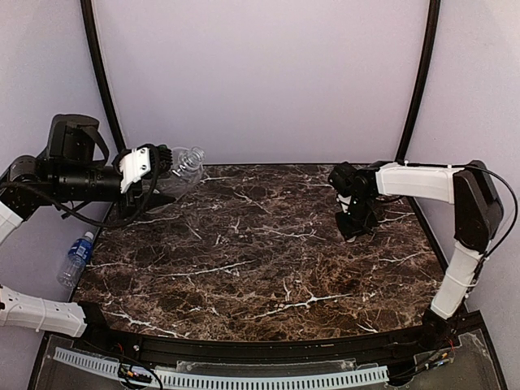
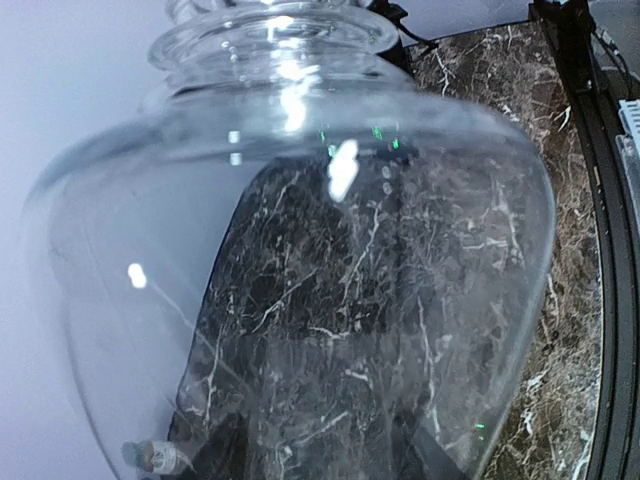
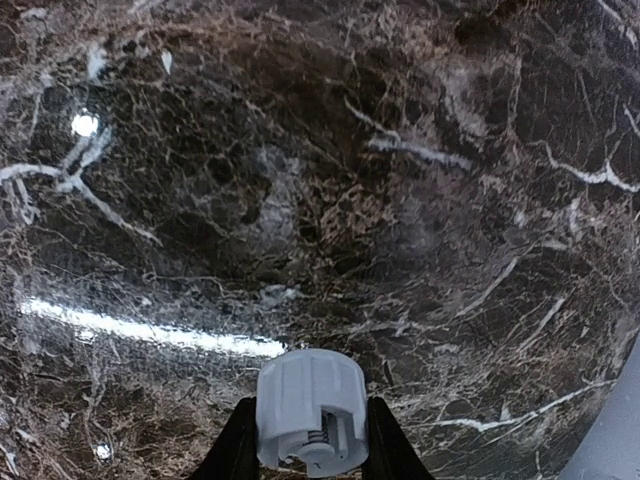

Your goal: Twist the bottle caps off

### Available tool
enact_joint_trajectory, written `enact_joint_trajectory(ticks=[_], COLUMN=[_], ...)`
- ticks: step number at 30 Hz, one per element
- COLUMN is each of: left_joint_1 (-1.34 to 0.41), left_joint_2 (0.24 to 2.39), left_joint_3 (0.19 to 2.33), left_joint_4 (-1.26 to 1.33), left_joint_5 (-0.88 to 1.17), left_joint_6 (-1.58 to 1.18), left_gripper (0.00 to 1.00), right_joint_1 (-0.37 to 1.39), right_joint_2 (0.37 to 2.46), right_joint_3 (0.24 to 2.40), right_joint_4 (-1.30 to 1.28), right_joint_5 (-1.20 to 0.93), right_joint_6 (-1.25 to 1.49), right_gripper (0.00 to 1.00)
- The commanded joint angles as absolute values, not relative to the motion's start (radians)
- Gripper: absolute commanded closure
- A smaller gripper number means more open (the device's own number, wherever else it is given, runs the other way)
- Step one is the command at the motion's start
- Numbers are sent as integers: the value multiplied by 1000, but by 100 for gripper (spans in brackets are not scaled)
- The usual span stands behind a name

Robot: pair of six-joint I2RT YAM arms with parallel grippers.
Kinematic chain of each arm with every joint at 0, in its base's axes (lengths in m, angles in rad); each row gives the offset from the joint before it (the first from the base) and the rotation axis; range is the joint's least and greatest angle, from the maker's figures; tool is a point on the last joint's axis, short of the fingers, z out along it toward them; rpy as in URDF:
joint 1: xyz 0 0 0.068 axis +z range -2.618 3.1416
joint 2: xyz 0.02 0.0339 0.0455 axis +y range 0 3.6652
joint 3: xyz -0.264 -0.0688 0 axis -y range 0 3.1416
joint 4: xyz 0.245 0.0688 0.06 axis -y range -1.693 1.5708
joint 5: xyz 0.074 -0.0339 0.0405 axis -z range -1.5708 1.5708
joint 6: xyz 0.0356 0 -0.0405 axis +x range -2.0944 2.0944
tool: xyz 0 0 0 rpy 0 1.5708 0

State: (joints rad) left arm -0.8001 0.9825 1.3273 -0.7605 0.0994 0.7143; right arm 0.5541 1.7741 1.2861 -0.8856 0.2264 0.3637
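Observation:
My left gripper (image 1: 154, 175) is shut on the clear unlabelled bottle (image 1: 185, 165) and holds it tilted above the table's back left corner, neck pointing right and away. In the left wrist view the bottle (image 2: 300, 250) fills the frame, its bare threaded neck (image 2: 270, 30) at the top. My right gripper (image 1: 354, 230) is low over the right side of the marble table (image 1: 268, 260), shut on a white ribbed cap (image 3: 310, 410) between its dark fingers (image 3: 237, 448). One blue-labelled bottle (image 1: 75, 258) lies left of the table's edge. The other bottles are out of view.
Black curved poles (image 1: 99, 73) stand at the back left and back right corners. A black rail and a white slotted strip (image 1: 244, 378) run along the near edge. Pale walls close in the back and sides.

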Motion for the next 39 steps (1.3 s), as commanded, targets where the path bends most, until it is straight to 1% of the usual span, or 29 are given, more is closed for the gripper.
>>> enact_joint_trajectory(ticks=[1,3,5,6,7,8,9,11,12,13,15,18,21,22,24,25,26,28,30,32,34,37,39], left_joint_1=[-790,-790,-789,-789,-788,-787,-787,-787,-787,-787,-787,-787,-787,-787,-787,-787,-787,-787,-787,-787,-787,-787,-787], left_joint_2=[993,994,995,995,995,996,997,1000,1000,1000,1001,1007,1018,1021,1027,1033,1036,1043,1048,1050,1053,1058,1060], left_joint_3=[1356,1364,1372,1374,1379,1380,1384,1388,1390,1392,1393,1402,1417,1425,1434,1437,1440,1442,1443,1446,1448,1454,1456], left_joint_4=[-810,-817,-819,-821,-821,-824,-825,-828,-831,-832,-834,-840,-849,-851,-857,-860,-862,-865,-868,-870,-872,-871,-868], left_joint_5=[205,217,224,228,229,231,232,241,247,256,273,292,315,322,336,342,346,353,353,347,346,349,350], left_joint_6=[604,600,598,597,597,598,598,598,597,598,599,601,603,605,610,612,618,625,628,631,632,633,635], left_gripper=[65,65,65,65,65,65,65,65,65,65,65,65,65,65,65,65,65,65,65,65,65,65,65], right_joint_1=[542,538,536,536,536,536,535,536,537,538,562,643,765,825,944,993,1029,1060,1079,1112,1131,1157,1160], right_joint_2=[1825,1844,1860,1866,1869,1869,1867,1854,1843,1830,1789,1714,1649,1617,1542,1505,1476,1440,1446,1471,1505,1569,1604], right_joint_3=[1259,1249,1247,1249,1253,1258,1267,1304,1332,1373,1483,1648,1767,1770,1711,1669,1618,1509,1424,1410,1434,1503,1535], right_joint_4=[-926,-921,-917,-917,-918,-921,-930,-967,-996,-1029,-1078,-1086,-987,-890,-638,-450,-315,23,283,395,441,409,380], right_joint_5=[171,150,129,120,111,106,105,125,143,163,214,289,266,213,-5,-119,-235,-411,-496,-486,-489,-459,-452], right_joint_6=[432,433,430,426,424,422,419,419,420,423,418,371,237,159,19,-39,-68,-35,-1,0,0,-7,-4], right_gripper=[100,100,92,87,78,65,47,22,5,2,1,1,1,2,3,3,3,3,7,9,11,17,25])
